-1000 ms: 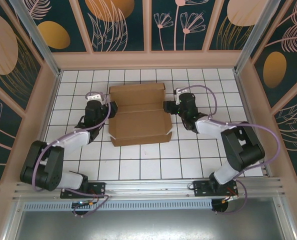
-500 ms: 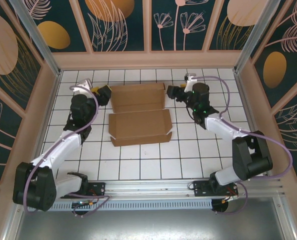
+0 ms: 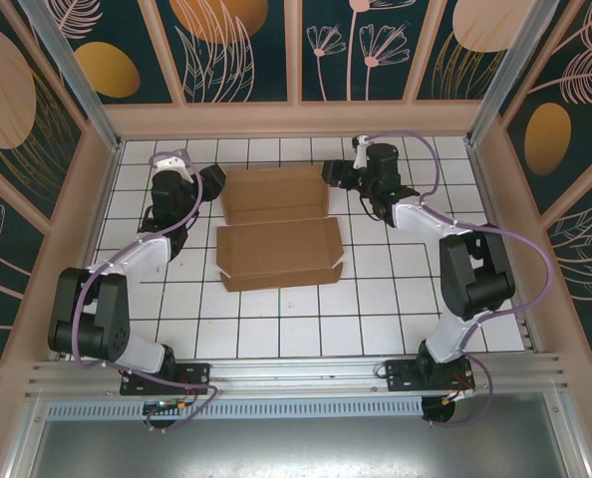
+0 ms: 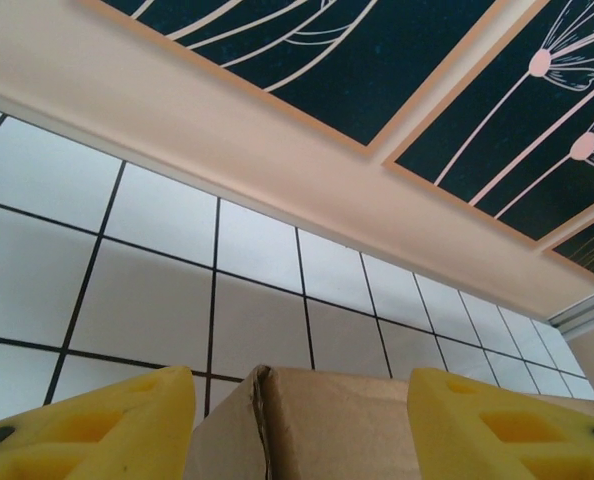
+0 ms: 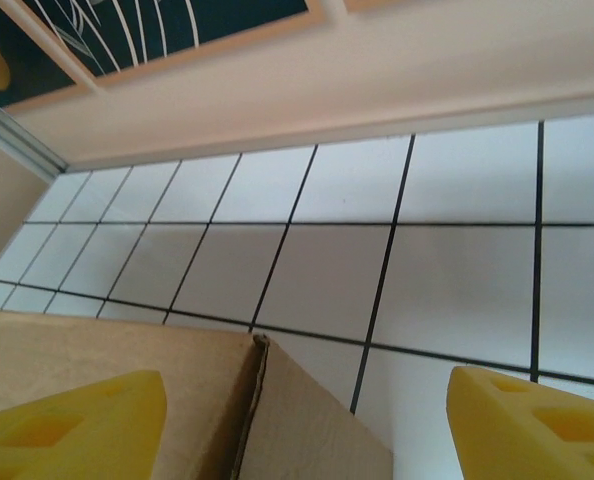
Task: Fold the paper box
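The paper box (image 3: 276, 244) lies in the middle of the tiled floor, a brown cardboard sheet partly folded, with its back panel (image 3: 274, 192) toward the far wall. My left gripper (image 3: 214, 182) is at the back left corner of that panel, open. In the left wrist view the cardboard corner (image 4: 327, 420) sits between the yellow fingers (image 4: 87, 430) of the left gripper (image 4: 302, 425). My right gripper (image 3: 334, 175) is at the back right corner, open too. In the right wrist view the box edge (image 5: 177, 400) lies near one finger (image 5: 67, 425) of the right gripper (image 5: 302, 430), with a wide gap to the other.
The white tiled floor (image 3: 396, 289) is fenced by low beige walls (image 3: 296, 119) with patterned panels above. The far wall stands a tile or two behind the box. A metal rail (image 3: 296, 373) runs along the near edge.
Both arms have swung from the box's mid sides toward the far wall and now sit at its back corners. The box has stayed where it was.
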